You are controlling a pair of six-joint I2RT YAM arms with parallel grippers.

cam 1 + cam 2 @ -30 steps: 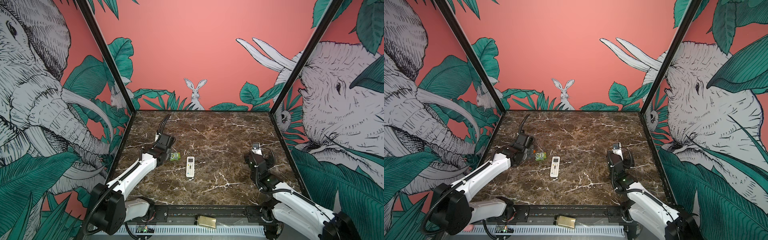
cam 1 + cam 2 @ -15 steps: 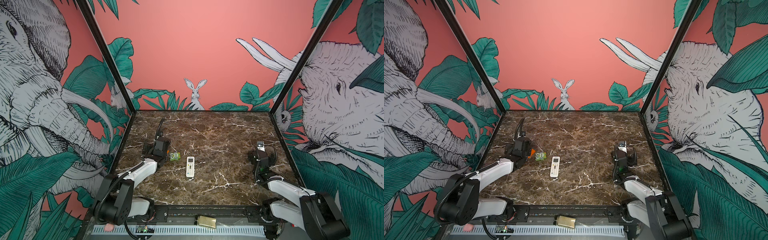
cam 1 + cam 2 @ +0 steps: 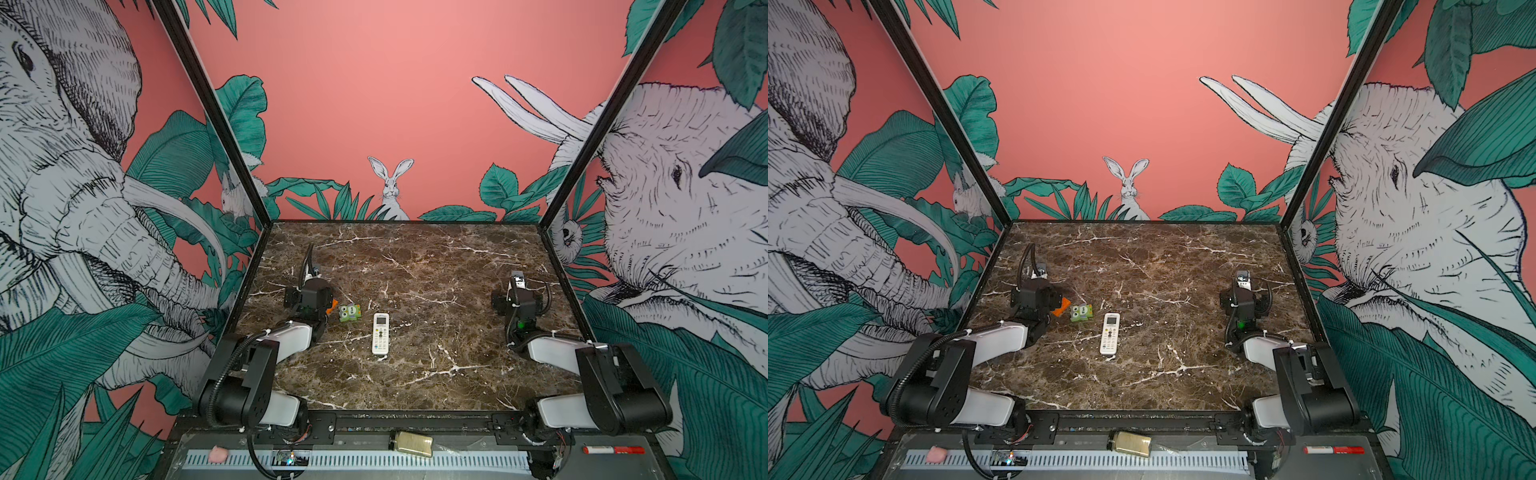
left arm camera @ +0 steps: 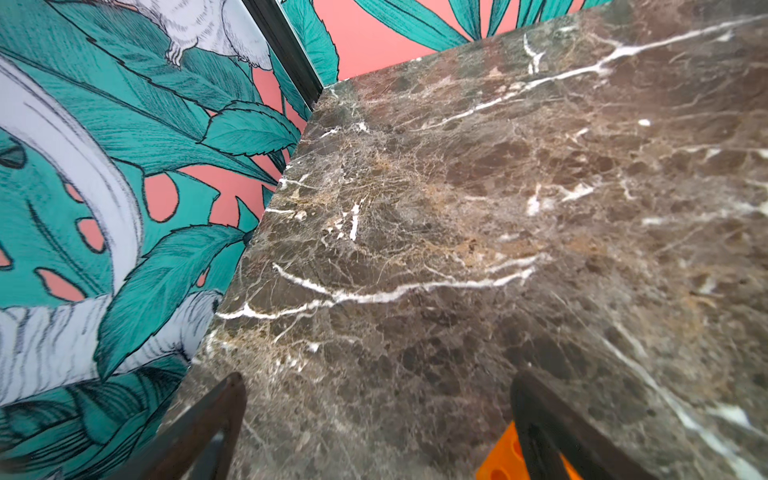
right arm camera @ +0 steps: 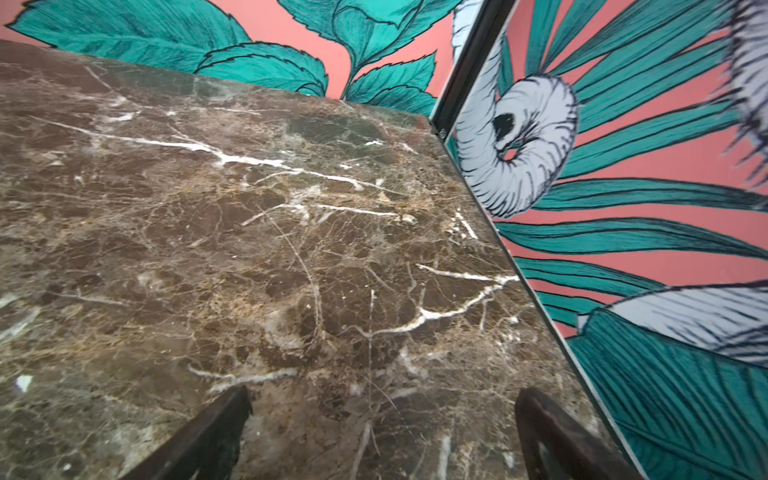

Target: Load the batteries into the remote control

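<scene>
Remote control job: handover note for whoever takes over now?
Left gripper: open, empty, over the bare brown marble tabletop.
Right gripper: open, empty, over the tabletop too.
Slim white rectangular remote control: buttons up, mid-table, beside a green owl-faced block, not touching it.
Batteries: not visible in any view.
Done: nothing visible.
To do: find batteries, flip remote, load them.

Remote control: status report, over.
Left gripper open, empty; right gripper open, empty. Remote control lies buttons-up, untouched. Batteries not in sight. Green owl block beside it, apart.
</scene>
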